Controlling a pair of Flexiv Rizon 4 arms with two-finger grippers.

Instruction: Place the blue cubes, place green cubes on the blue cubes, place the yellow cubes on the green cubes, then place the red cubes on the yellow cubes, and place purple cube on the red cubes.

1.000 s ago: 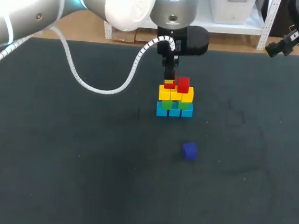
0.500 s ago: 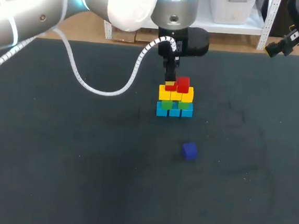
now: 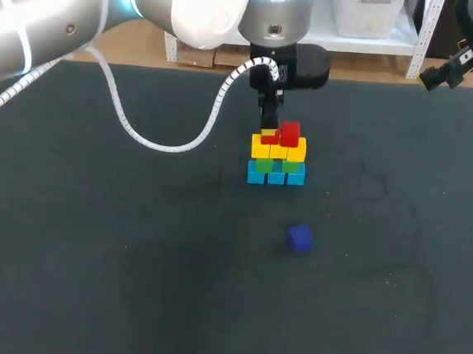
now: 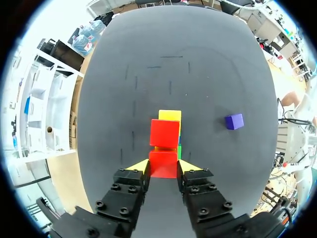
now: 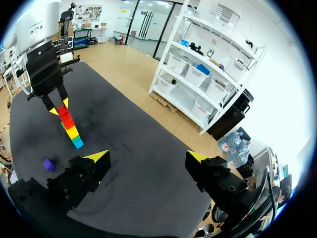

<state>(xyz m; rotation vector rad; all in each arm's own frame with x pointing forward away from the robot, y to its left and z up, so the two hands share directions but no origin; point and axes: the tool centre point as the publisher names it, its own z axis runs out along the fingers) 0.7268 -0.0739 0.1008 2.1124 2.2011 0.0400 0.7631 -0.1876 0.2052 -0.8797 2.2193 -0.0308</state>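
Observation:
The stack stands at mid-table: blue cubes [image 3: 275,176] at the base, green cubes [image 3: 263,165] on them, yellow cubes [image 3: 261,148] above. One red cube [image 3: 290,133] sits on the yellow layer. My left gripper [image 3: 268,134] comes down from above, shut on a second red cube [image 4: 163,163] right beside the first red cube [image 4: 164,133], on the yellow layer's top. A purple cube [image 3: 300,238] lies alone nearer the front, also seen as the purple cube [image 4: 234,121]. My right gripper [image 5: 148,158] hangs open and empty, far off at the back right.
The dark table [image 3: 89,255] holds nothing else besides the stack and the purple cube. A white cable [image 3: 153,141] loops from my left arm over the table's back left. My right arm [image 3: 455,65] stays at the back right corner.
My left gripper has kept the held red cube almost still beside the other red cube. The right arm has not moved.

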